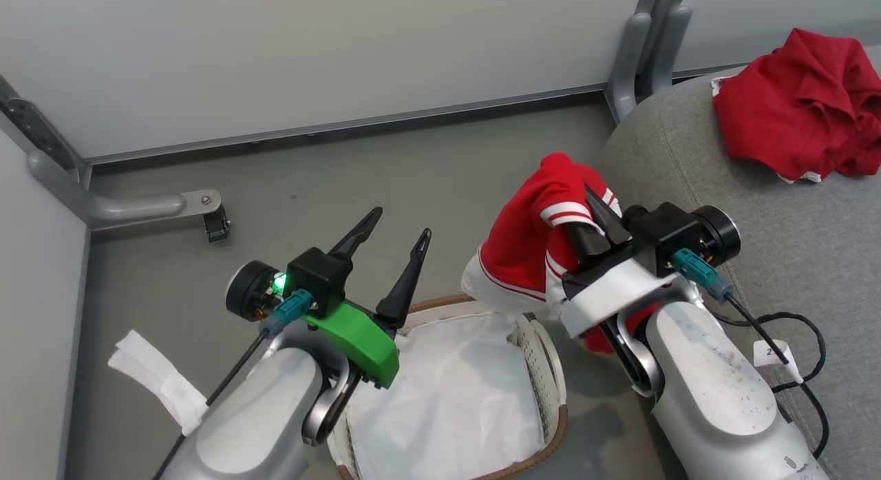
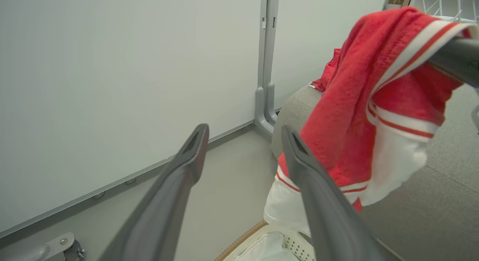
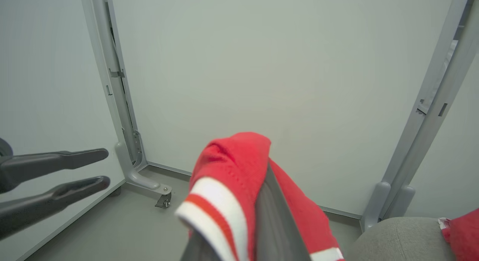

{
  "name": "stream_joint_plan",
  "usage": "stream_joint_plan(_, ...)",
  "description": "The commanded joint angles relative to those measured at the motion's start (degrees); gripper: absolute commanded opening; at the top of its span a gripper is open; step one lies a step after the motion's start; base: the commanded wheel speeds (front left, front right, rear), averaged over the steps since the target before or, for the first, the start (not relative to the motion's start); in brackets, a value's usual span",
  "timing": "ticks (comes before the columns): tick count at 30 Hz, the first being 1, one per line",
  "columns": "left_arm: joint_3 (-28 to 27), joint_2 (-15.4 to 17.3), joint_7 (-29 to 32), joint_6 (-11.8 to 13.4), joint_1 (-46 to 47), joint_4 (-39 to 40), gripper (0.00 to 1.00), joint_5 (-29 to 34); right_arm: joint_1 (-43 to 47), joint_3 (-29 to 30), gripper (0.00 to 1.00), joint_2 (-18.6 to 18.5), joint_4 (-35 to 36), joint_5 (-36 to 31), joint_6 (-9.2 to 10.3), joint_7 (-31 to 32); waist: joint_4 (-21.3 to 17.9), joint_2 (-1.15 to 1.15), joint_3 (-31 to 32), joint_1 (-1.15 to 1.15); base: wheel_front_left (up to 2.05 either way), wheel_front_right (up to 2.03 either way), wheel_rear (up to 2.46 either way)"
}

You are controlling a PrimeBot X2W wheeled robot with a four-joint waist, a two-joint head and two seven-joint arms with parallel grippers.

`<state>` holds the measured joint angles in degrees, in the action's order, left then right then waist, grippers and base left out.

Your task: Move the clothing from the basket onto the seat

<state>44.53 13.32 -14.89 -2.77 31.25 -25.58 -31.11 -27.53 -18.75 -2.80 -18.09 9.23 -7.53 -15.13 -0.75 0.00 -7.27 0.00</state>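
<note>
The basket (image 1: pixel 547 377) lies nearest, between the two pale forearms, lined with a white plastic sheet (image 1: pixel 447 390). The head view looks into it and finds only that sheet. To the basket's left a strip of white material (image 1: pixel 158 380) hangs from the left arm's cable.

Over the basket's left rim the left jaws stand wide, their dark fingers (image 1: pixel 406 280) spread with nothing between them. Behind them is a green wrist cover (image 1: pixel 354 335).

Above the basket's far right rim the right jaws are clamped on the striped garment (image 1: pixel 530 239). It drapes over the fingers (image 1: pixel 599 218) and its white hem hangs to the rim. Whether the hem touches the rim I cannot tell.

Right of the basket is the seat (image 1: pixel 778 211). The hanging cloth is between the two. A black cable on the seat's near part carries a small white tag (image 1: pixel 774 354). Its print seems to start with a 2 and the rest is unreadable.

Farther right of the basket, the plain red garment (image 1: pixel 798 101) lies crumpled on the seat.

The left wrist view shows the striped garment (image 2: pixel 344 115) side on, with the basket's brown rim (image 2: pixel 239 240) below. The right wrist view shows the left fingers (image 3: pixel 56 161) apart at its left edge. Beyond the basket stand grey wall panels (image 1: pixel 310 46) and a castered foot (image 1: pixel 206 211).
</note>
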Motion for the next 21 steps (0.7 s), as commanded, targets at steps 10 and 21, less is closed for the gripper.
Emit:
stream_joint_plan(10, -6.9, -4.2, -0.2, -1.8, -8.7, 3.4, 1.00, 5.2, -0.2, 3.1, 0.00, -0.2, 1.0, -1.6, 0.08, 0.0, -1.0, 0.00, -0.4, 0.00, 0.00, 0.00, 0.00)
stream_joint_plan(21, -10.9, -7.1, -0.3, -3.8, -10.6, 5.0, 1.00, 10.0, -4.1, 7.1, 0.00, -0.2, 2.2, -3.8, 0.08, 0.0, -8.1, 0.00, -3.4, 0.00, 0.00, 0.00, 0.00)
